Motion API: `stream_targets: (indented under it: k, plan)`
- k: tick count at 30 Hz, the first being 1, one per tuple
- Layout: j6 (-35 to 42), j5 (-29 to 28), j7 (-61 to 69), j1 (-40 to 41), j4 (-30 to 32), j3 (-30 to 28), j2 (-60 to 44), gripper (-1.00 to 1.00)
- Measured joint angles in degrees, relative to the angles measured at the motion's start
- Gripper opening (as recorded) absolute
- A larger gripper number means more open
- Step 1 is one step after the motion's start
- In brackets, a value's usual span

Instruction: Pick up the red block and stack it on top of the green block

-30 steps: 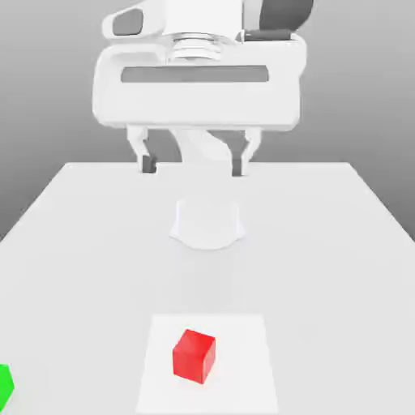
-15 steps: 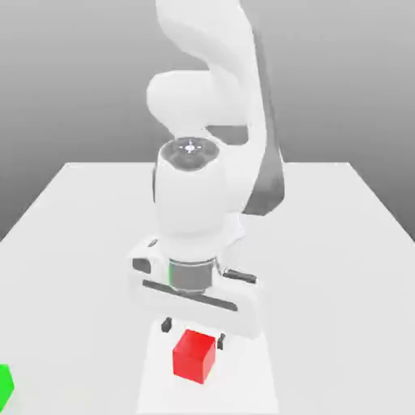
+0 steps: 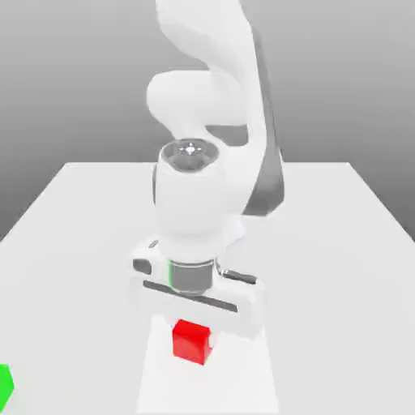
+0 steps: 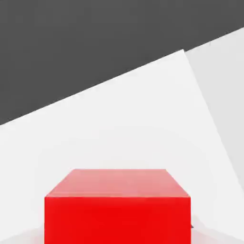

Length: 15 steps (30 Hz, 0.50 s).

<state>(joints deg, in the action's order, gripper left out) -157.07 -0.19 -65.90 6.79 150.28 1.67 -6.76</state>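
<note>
End effector (image 3: 193, 331) sits over red block (image 3: 192, 341), fingers closed on it; carry it toward green block (image 3: 4, 385) at 8 o'clock.

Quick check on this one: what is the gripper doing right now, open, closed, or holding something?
Gripper: holding the red block. The hand sits low over the red block.
</note>
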Motion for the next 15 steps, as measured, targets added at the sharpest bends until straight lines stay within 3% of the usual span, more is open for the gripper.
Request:
stream_targets:
  k: [12,15]
  plan:
    - [13.71,6.31,-4.94,13.64,-24.18,-12.78,-10.97,-1.0]
    - [11.28,8.24,-4.49,15.66,-26.69,-13.03,-16.05,-1.0]
